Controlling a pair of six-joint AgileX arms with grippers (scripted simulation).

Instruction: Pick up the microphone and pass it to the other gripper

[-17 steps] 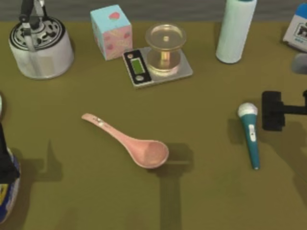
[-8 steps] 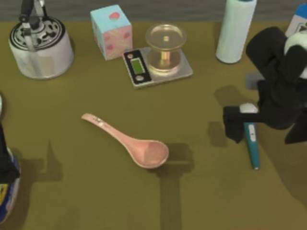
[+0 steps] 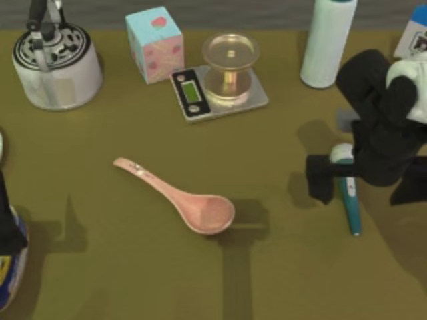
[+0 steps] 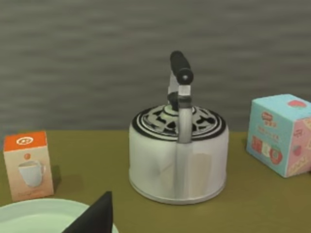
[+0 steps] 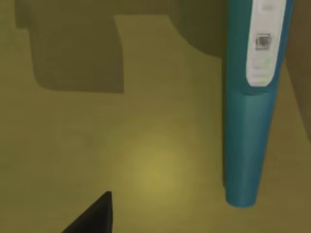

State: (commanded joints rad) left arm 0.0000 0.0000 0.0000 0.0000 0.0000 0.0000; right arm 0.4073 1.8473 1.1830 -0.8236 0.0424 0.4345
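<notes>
The microphone (image 3: 351, 208) lies flat on the table at the right, its white head (image 3: 341, 153) towards the back and its teal handle towards the front. My right gripper (image 3: 363, 189) hovers over it, open, with one finger to the left of the handle and the other to its right. The right wrist view shows the teal handle with its white strip (image 5: 250, 121) close up and one black fingertip (image 5: 97, 216) beside it, not touching. My left arm (image 3: 5, 220) stays parked at the left edge; one fingertip (image 4: 97, 216) shows in the left wrist view, holding nothing.
A pink spoon (image 3: 180, 197) lies mid-table. Along the back stand a kettle (image 3: 57, 63), a pink-and-blue box (image 3: 155, 43), a scale (image 3: 217, 93), a tall white bottle (image 3: 327, 43) and a boxed item (image 3: 415, 37). Near the left arm are an orange box (image 4: 28, 165) and a plate (image 4: 43, 216).
My right arm has swung in from the right edge and now stands over the microphone, having shifted slightly left in the last half second. The microphone has not moved.
</notes>
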